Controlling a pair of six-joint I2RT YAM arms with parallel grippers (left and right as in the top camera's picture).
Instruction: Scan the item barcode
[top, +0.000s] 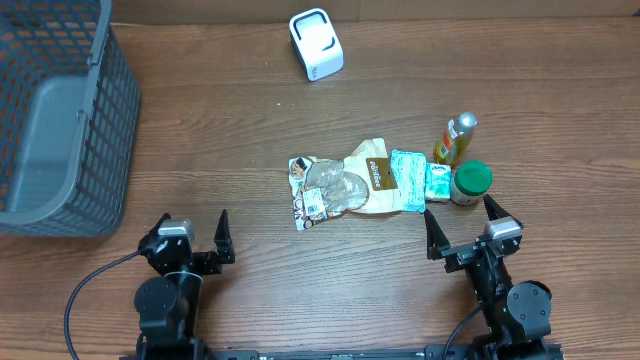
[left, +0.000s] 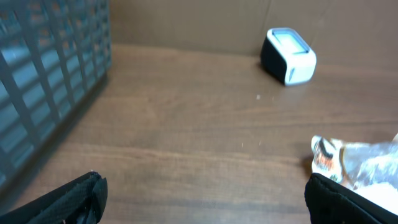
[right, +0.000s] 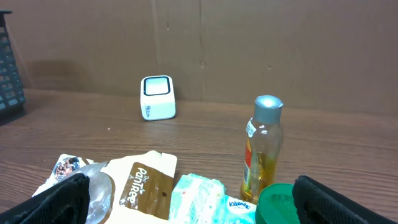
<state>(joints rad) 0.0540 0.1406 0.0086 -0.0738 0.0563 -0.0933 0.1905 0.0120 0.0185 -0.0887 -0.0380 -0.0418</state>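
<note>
1. The left end effector (top: 190, 238) sits at the near left of the table (top: 230, 110). Its two fingers are spread wide apart with nothing between them.
2. The right end effector (top: 462, 222) sits at the near right, its fingers likewise fully apart and holding nothing. Its tips stop just short of the nearest goods.
3. The white barcode scanner (top: 316, 44) stands at the far centre of the table, well apart from both arms and from the goods.
4. The items to scan lie in a row at centre-right, in front of the right arm. At the left end is a clear plastic packet (top: 320, 190) with a printed label.
5. A cream-and-brown pouch (top: 378, 175) overlaps the packet's right side.
6. A teal tissue pack (top: 407, 180) lies against the pouch, and a small Kleenex pack (top: 438, 181) lies just beside that.
7. A green-lidded jar (top: 471, 182) stands at the right end of the row, next to the small pack.
8. A slim bottle (top: 455, 140) of amber liquid with a silver cap stands upright just behind the jar.
9. A grey mesh basket (top: 60, 110) occupies the far left of the table, well apart from the row of goods.
</note>
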